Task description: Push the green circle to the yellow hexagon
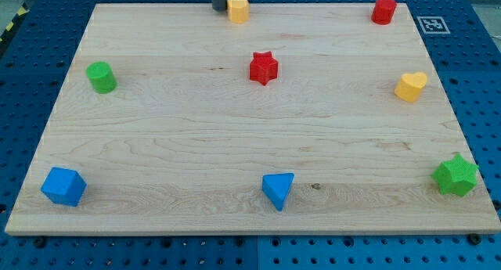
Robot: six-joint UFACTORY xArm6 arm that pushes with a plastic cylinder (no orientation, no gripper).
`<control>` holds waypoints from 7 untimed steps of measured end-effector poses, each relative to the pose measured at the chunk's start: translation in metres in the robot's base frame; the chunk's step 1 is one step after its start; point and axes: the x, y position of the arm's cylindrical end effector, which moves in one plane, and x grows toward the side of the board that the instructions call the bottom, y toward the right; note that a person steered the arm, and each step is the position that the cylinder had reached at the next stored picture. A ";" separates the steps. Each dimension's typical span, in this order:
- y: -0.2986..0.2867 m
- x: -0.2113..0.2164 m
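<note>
Pale wood makes up the board (235,145), which lies on a blue pegboard bench (31,66) and carries eight small blocks. At the near left corner sits a blue cube (63,185), close to both edges. Farther back on the left side stands the green circle (101,77), a short upright cylinder, alone and well apart from every other block.

Moving right, my tip (220,9) shows at the far edge of the board as a dark stub cut off by the view's top. There is no claw on this rod, so nothing to call apart or together. The tip stands just beside the yellow hexagon (238,9), on that block's left; whether the two touch I cannot tell. The tip is well apart from the green circle, which lies to its left and nearer.

Right of centre and a little nearer than the hexagon is a red star (264,67). Near the front edge, roughly below the star, lies a blue triangle (278,189), pointing toward the near side.

On the right, a red block (383,10) stands at the far edge; its exact shape I cannot make out. Nearer along the right side is a yellow heart (411,86), and at the near right corner a green star (455,174). A black and white marker tag (432,24) sits on the bench beyond the far right corner.
</note>
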 end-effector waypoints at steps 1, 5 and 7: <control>-0.008 0.021; -0.184 0.107; -0.239 0.195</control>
